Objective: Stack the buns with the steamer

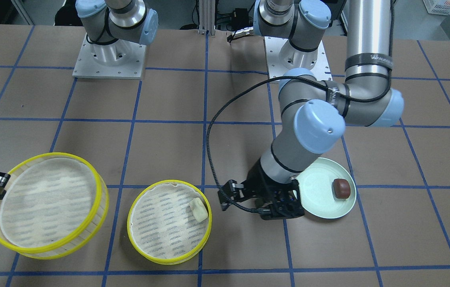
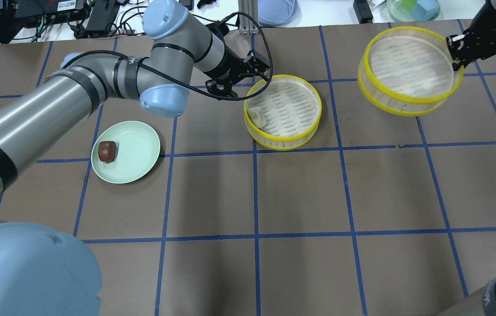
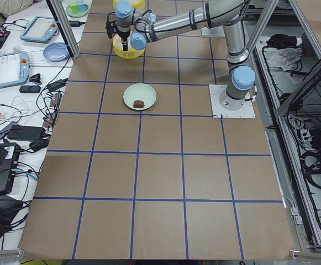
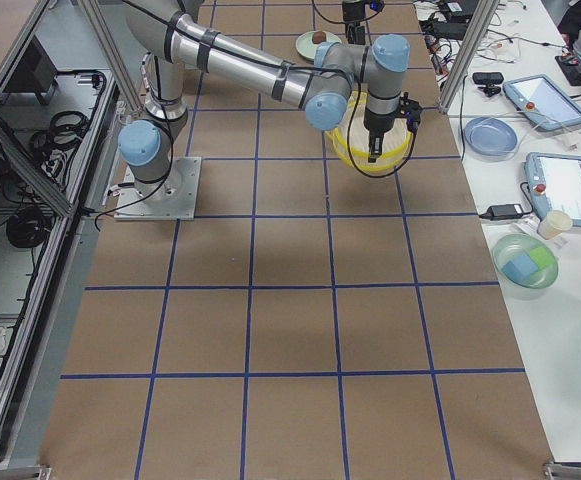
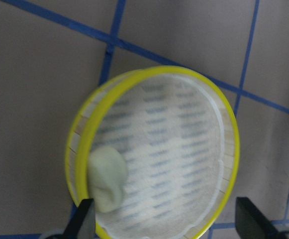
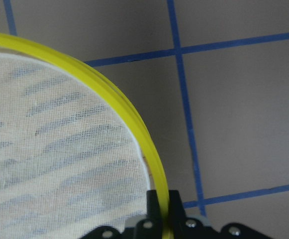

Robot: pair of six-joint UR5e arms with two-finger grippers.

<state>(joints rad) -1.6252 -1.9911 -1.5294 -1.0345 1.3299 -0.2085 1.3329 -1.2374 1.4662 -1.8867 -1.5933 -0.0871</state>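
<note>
Table (image 2: 300,197) under steamer tray (image 2: 283,142), green plate (image 2: 138,149)

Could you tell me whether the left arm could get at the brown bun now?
Probably yes: the left pincer is open and empty, and the brown bun lies uncovered on the plate on that arm's side, nothing between them.

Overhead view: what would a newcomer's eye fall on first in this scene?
The right claw pinches the rim of a yellow tray at the far right, holding it tilted and seemingly lifted. A second tray sits in the middle with the white bun against its wall. The open left claw hangs between it and the green plate, where the brown bun lies.
</note>
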